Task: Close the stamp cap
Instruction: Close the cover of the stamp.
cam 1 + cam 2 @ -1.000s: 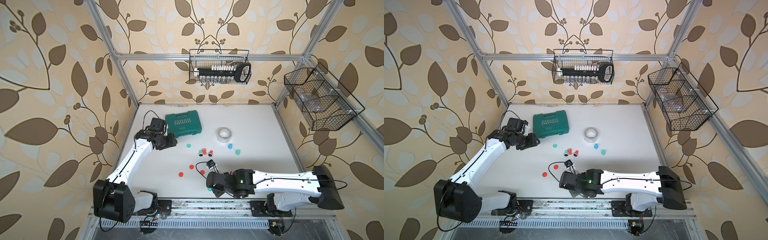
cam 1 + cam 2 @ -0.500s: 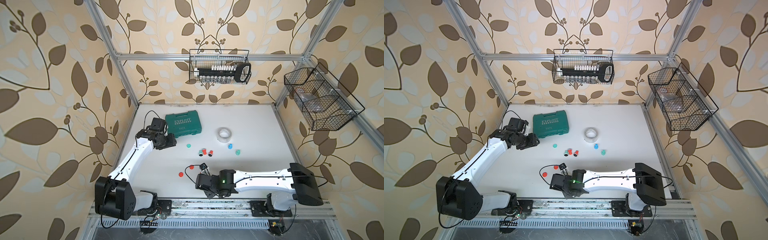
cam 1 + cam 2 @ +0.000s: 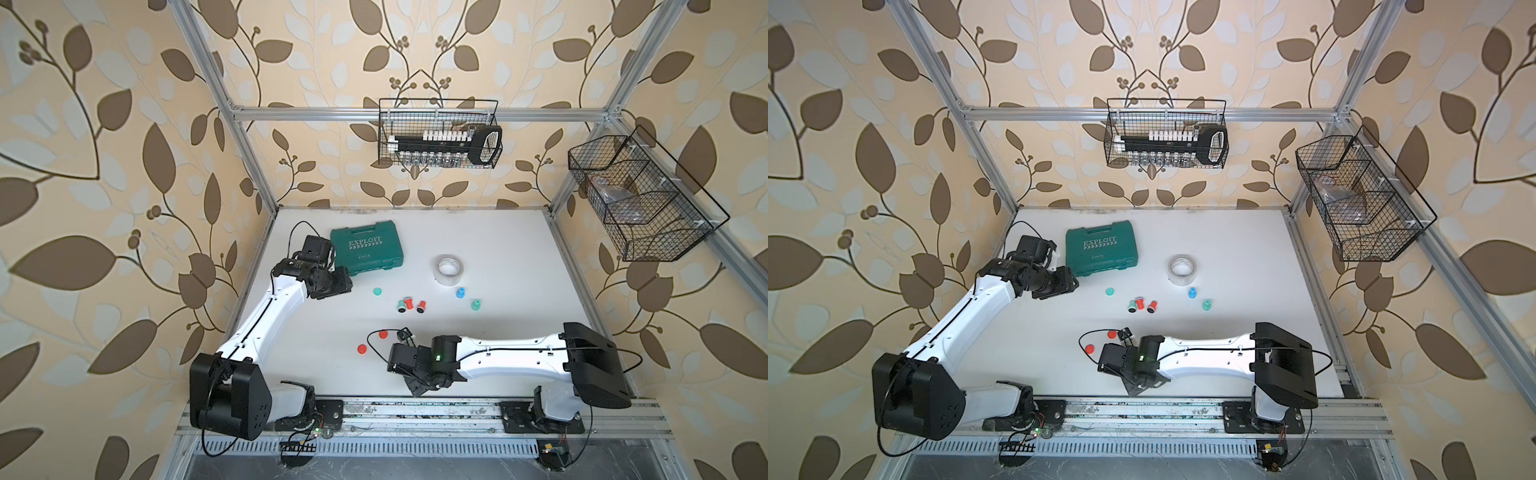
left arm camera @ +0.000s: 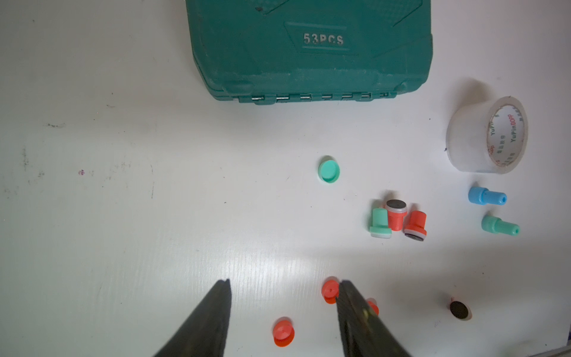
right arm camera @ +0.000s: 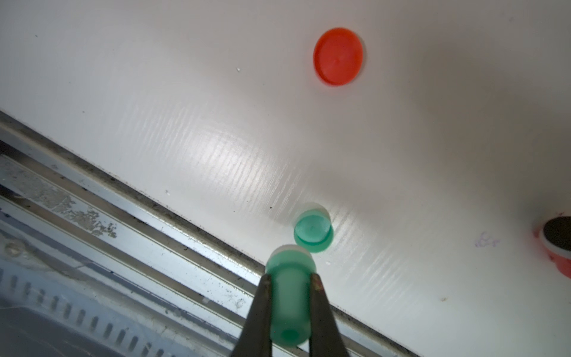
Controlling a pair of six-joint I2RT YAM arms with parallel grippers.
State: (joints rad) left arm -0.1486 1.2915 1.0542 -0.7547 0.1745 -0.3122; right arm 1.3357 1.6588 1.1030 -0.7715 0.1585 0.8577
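Item 1, right gripper [image 5: 290, 278]: I am seeing it pinching the green stamp [image 5: 289, 309] by its barrel, with both fingers pressing against the sides. In both top views it is sitting low and centre in the frame, at the front edge of the desk [image 3: 498, 249].

Item 2, green cap [image 5: 313, 230]: it is lying on the desk just ahead of the stamp's head, near the metal rail [image 5: 92, 197]. I cannot tell whether the two are touching.

Item 3, red cap [image 5: 338, 55]: it is lying flat on the desk, well apart from the green cap.

Item 4, left gripper [image 4: 285, 282]: its fingers are standing spread and holding nothing. In both top views it is hanging left of centre, just beside the toolbox [image 3: 368, 247].

Item 5, tape roll [image 3: 449, 270]: it is lying right of centre in the frame.

Item 6, stamp cluster [image 3: 410, 305]: one green and two red stamps are lying close together mid-frame, between the toolbox and the right gripper.

Item 7, blue stamp [image 3: 460, 293]: it is resting just below the tape roll.
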